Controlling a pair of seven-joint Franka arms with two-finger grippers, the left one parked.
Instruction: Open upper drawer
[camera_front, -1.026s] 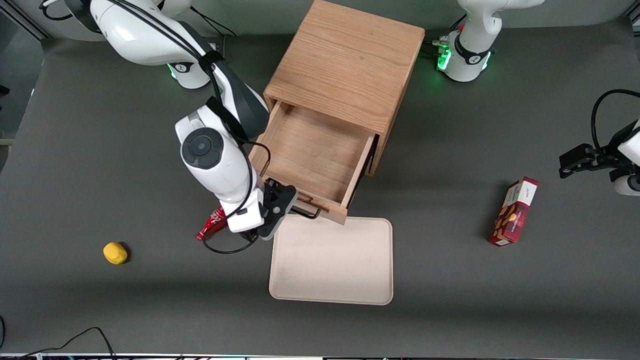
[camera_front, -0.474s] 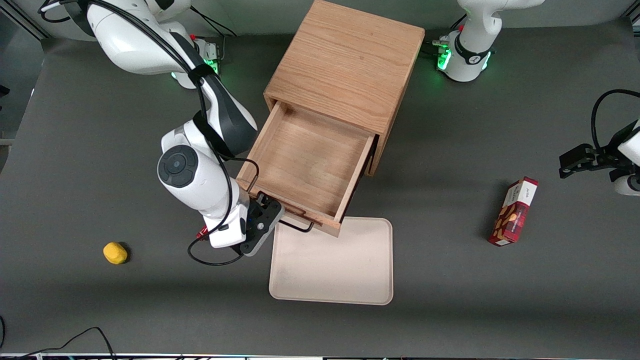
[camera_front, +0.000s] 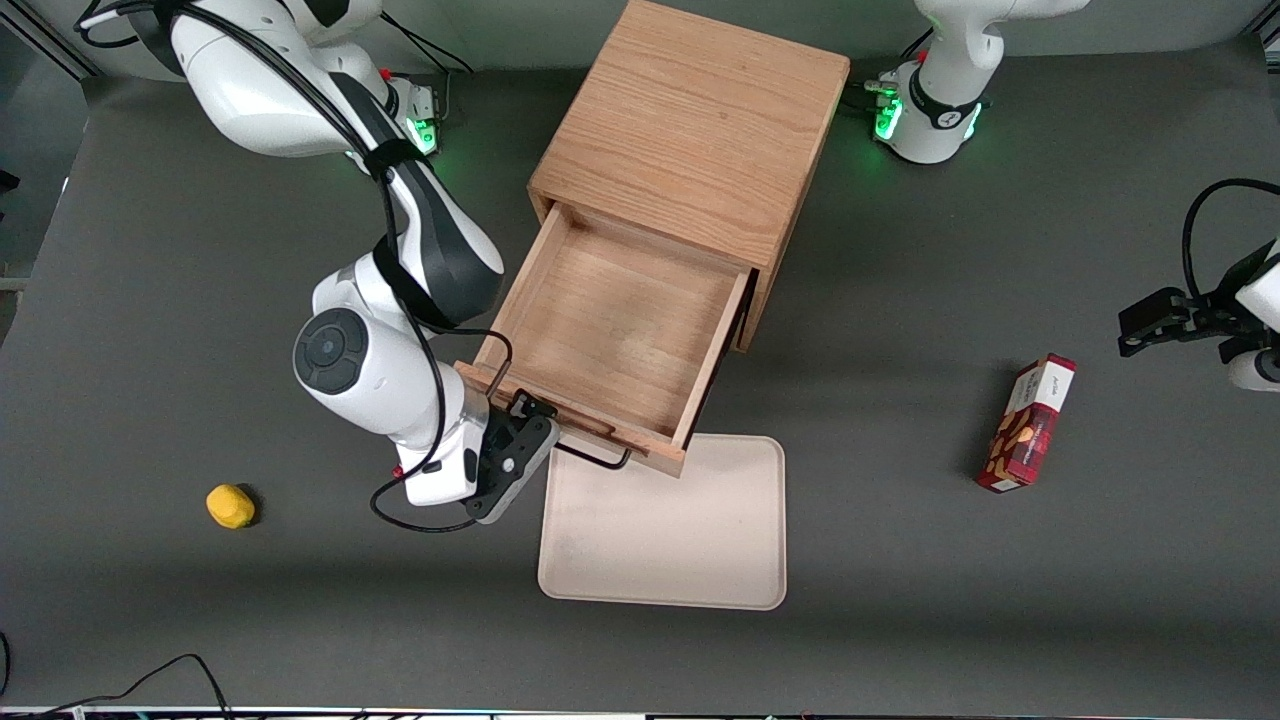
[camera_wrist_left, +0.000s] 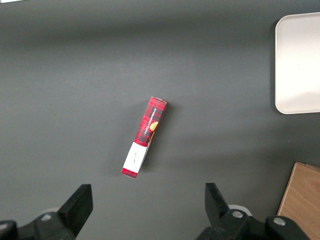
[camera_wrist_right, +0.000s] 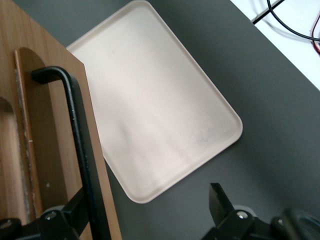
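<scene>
With one upper drawer (camera_front: 615, 330) pulled out, the tool (camera_front: 520, 445) straddles its handle (camera_front: 590, 458).

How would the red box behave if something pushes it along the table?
The red box lies flat on a long face, so it would probably slide, not roll or tip. It looks like thin carton, likely light and easy to dent. The gripper, jaws open, is at the drawer handle.

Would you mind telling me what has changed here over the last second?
The pincer has moved nearer the camera, drawing the upper drawer a little farther out by its handle. The tray, red box and yellow object stayed put.
</scene>
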